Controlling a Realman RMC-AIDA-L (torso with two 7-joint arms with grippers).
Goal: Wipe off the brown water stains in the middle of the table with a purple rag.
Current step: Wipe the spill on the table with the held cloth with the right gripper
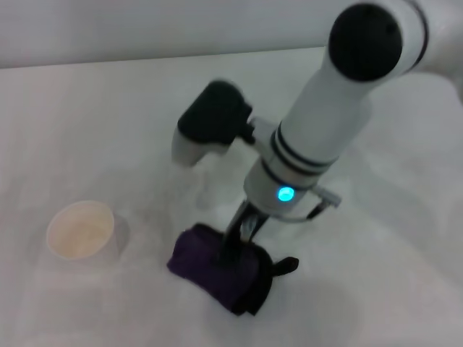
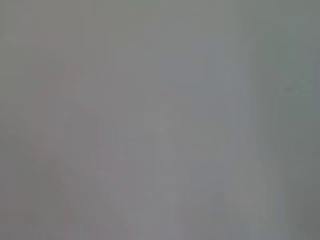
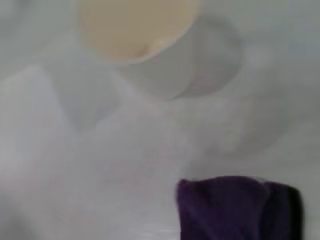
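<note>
The right gripper (image 1: 235, 242) presses down, fingers closed on the purple rag (image 1: 217, 271) at the table's (image 1: 376, 289) six o'clock, a white paper cup (image 1: 81, 231) at its nine o'clock; no brown stain shows, so keep firm, flat pressure while wiping.

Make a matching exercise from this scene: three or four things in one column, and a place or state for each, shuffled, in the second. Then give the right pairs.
Things:
1. purple rag
2. paper cup
3. right gripper
4. table

Places or states:
A. stands upright and open-topped, to the rag's left in the head view
B. comes down from above onto the rag
C. lies bunched on the tabletop, a short black tail at one end
D. broad white surface under everything

Pairs: 1-C, 2-A, 3-B, 4-D
</note>
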